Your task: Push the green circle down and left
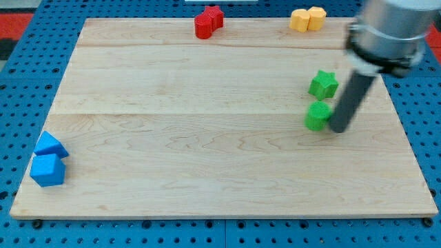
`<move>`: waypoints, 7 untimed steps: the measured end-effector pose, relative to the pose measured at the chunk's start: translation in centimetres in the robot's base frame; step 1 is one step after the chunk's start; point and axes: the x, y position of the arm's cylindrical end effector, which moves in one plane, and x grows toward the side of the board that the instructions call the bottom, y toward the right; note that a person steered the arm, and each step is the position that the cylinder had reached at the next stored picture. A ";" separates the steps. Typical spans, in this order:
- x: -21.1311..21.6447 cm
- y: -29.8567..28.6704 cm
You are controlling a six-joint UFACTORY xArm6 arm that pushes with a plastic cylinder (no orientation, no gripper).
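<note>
- A pale wooden board [207,138] fills most of the view, lying on a blue pegboard surface [21,103] dotted with holes.
- At the view's far left, near the bottom corner of the board, sit two blue blocks touching each other: a blue triangle-like wedge [50,145] above a blue cube [47,169]. They lie well apart from everything else and play no part in this push.
- Along the view's top edge, left of centre, two red blocks [208,21] are pressed together; their exact shapes are hard to make out.
- Further right along the same top edge, two yellow blocks [307,19] sit side by side, also touching.
- On the right side of the board stands a green star [323,84], and just below it the green circle [318,116], the block to be moved. The two are close, perhaps just touching.
- My tip [338,129] is moving fast, low over the board, just beside the green circle, on its right and slightly lower edge, touching it or nearly so.
- The tool is a plain dark rod with nothing to open, close or hold; it only pushes.
- This placement suits a leftward shove. To send the circle downward as well, I judge the tip would need to press from nearer the upper right, which risks brushing the star.
</note>
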 end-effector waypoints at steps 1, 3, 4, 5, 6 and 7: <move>0.3 -6.0; -0.6 3.3; -2.0 2.4; -2.0 -3.9; -2.0 -10.1; -0.8 -5.0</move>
